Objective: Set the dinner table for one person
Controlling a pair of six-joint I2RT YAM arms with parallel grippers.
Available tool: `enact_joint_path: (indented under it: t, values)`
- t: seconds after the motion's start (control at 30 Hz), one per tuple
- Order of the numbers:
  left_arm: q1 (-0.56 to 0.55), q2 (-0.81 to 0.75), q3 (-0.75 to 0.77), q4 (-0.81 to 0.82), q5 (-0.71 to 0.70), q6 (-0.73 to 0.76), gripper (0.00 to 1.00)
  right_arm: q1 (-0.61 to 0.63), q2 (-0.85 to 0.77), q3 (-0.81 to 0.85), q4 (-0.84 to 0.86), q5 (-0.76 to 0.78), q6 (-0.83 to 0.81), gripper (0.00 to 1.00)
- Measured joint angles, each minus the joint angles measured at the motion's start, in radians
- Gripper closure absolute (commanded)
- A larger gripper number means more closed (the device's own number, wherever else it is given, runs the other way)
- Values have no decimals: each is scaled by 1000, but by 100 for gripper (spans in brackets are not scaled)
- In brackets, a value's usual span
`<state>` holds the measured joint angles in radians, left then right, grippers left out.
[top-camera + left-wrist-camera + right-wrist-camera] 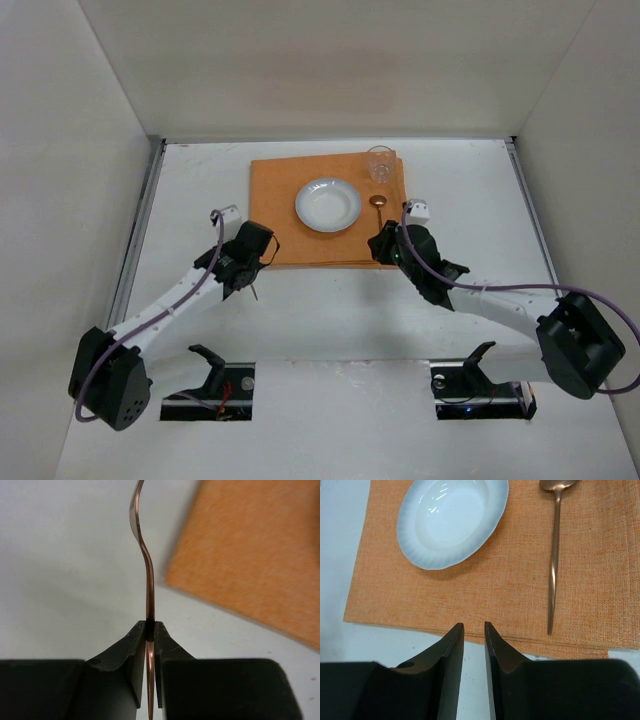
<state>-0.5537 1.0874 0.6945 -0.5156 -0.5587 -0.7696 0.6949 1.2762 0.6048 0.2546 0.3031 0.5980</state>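
Our left gripper has its jaws pressed together on a thin copper utensil, pinching it on the handle. We see it only from its edge, so we cannot tell if it is a fork or a knife, but it is already off the surface. Its long axis runs straight out from the jaws, away from the arm, and its far end is over the bare white dinner table, just beside the left edge of the orange mat.

The right gripper has its jaws a little apart and holds nothing. It hangs over the near edge of the mat. The plate is on the middle of the mat, the spoon lies on its right with the bowl at the far end, and the glass stands at the far right corner.

We judge that the free place for the utensil is the strip of mat on the left of the plate. From the left gripper this strip lies to the right and a little farther away. The left arm is clearly the nearer one. The utensil should probably end parallel to the spoon, handle toward the near edge, so the move needs a short shift to the right and perhaps a small turn.
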Motion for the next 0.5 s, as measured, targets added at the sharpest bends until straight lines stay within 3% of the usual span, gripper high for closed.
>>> enact_joint_path:
  t: [0.3,0.5]
  values:
    - [-4,369,346,239,47,347,92,-7,-13,-16,7,8,1,64]
    - [34,571,439,288,80,475,92,-8,-13,-17,8,12,0,65]
